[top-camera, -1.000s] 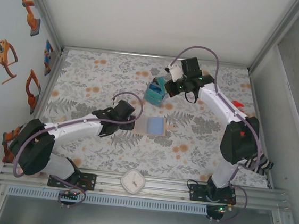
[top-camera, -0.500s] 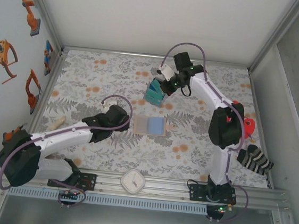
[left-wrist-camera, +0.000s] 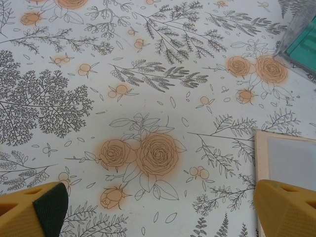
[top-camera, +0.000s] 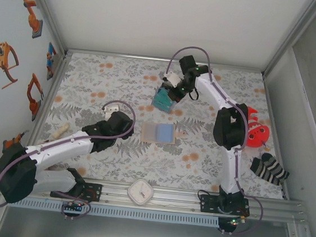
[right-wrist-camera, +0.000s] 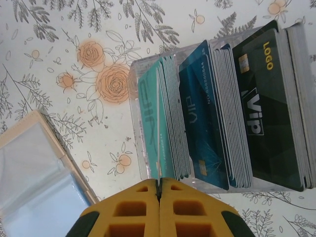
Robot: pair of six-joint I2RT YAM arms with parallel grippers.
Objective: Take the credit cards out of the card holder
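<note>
Tan wallet (top-camera: 159, 133): open flat.
L tool (left-wrist-camera: 159, 207): jaws apart beside wallet; approach low, pinch card (top-camera: 165, 132) edge only.
R tool (right-wrist-camera: 159, 195): jaws together over card box (right-wrist-camera: 222, 108); shd pin wallet.

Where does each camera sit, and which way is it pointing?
Top: above and behind the arms, looking down on the table; both arms show, bases at the bottom.
Left wrist: on the left arm, looking down at the table; open left claw, its fingers in the bottom corners.
Right wrist: on the right arm, looking down at the card stack; shut right claw at the bottom edge.
Shared: both wrist views catch the wallet and the card stack.
</note>
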